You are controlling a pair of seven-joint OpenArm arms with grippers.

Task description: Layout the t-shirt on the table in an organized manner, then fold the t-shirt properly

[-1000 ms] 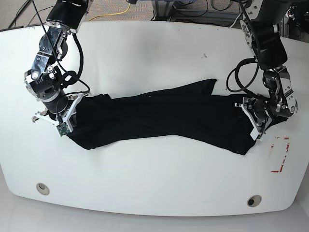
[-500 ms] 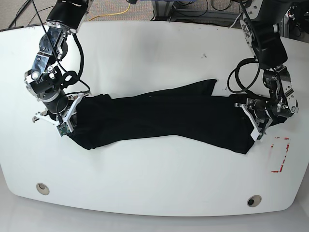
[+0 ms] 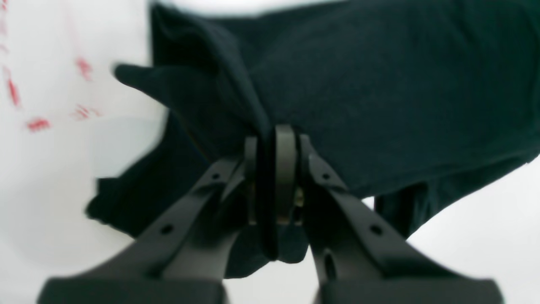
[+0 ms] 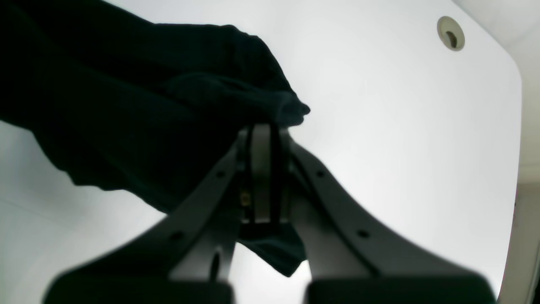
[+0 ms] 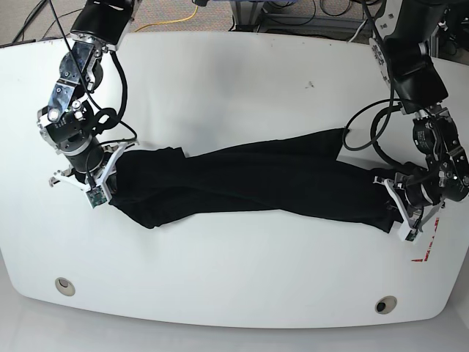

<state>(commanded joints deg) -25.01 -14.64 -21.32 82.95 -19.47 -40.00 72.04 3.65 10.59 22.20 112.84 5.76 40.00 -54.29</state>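
Note:
The black t-shirt (image 5: 249,180) stretches as a long bunched band across the white table (image 5: 242,81), from the left arm's side to the lower right. My left gripper (image 5: 401,213) is shut on its right end, beside the red dashed mark (image 5: 429,246). In the left wrist view the fabric (image 3: 379,97) is pinched between the shut fingers of the left gripper (image 3: 274,169). My right gripper (image 5: 99,187) is shut on the shirt's left end. In the right wrist view the cloth (image 4: 139,105) bunches over the shut right gripper (image 4: 263,169).
Two round grey grommet holes sit near the front edge, one at the left (image 5: 64,285) and one at the right (image 5: 385,304). Cables (image 5: 176,18) and equipment lie beyond the table's far edge. A small dark speck (image 5: 311,84) marks the tabletop.
My left gripper has moved right and toward the front edge, pulling the shirt's right end with it. The shirt is drawn out longer and narrower. The right gripper has stayed in place.

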